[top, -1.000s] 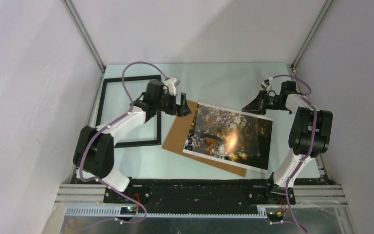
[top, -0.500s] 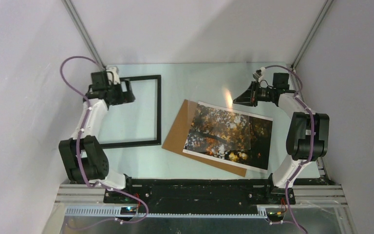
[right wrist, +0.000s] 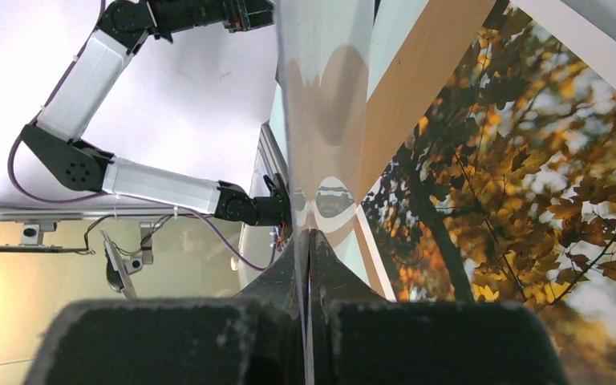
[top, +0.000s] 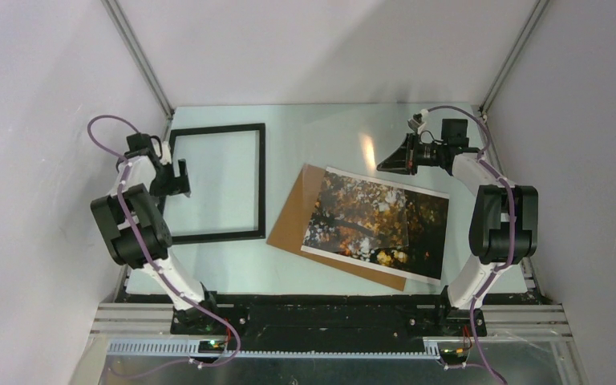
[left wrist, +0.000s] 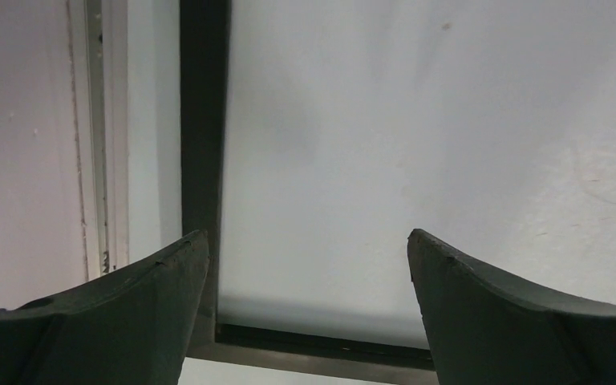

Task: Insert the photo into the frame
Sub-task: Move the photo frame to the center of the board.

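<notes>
Table (top: 329, 132), frame (left wrist: 203, 120) beneath left claw (left wrist: 308, 241)

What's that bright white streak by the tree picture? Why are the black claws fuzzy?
Top view: the streak is glare, likely off the clear sheet the right gripper holds. Left wrist view: the fingers sit too near the lens, so blur.

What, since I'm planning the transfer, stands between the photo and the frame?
A clear pane, pinched in the shut right gripper, extends over part of the photo. Part of a brown board lies on the table between the photo and the frame.
</notes>
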